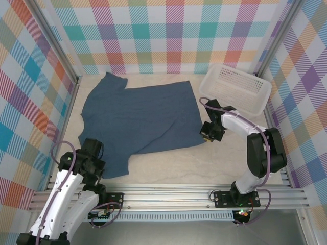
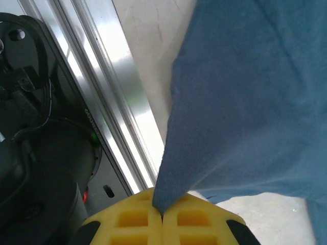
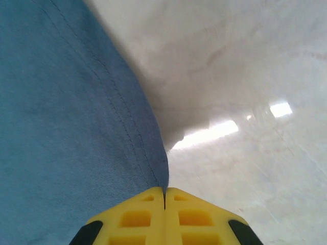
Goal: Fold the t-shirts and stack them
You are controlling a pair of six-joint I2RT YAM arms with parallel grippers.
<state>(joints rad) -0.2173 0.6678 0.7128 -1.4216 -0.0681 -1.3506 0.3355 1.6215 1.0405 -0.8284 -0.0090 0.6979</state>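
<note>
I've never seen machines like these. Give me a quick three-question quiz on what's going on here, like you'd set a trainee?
1. True or false: the white basket has a folded t-shirt in it.
2. What is the right gripper shut on? A) the basket's rim B) an edge of the t-shirt C) nothing at all
3. Fill in: the left gripper is pinching a corner of the ____.

Key:
1. False. The t-shirt lies spread on the table.
2. B
3. t-shirt
</note>
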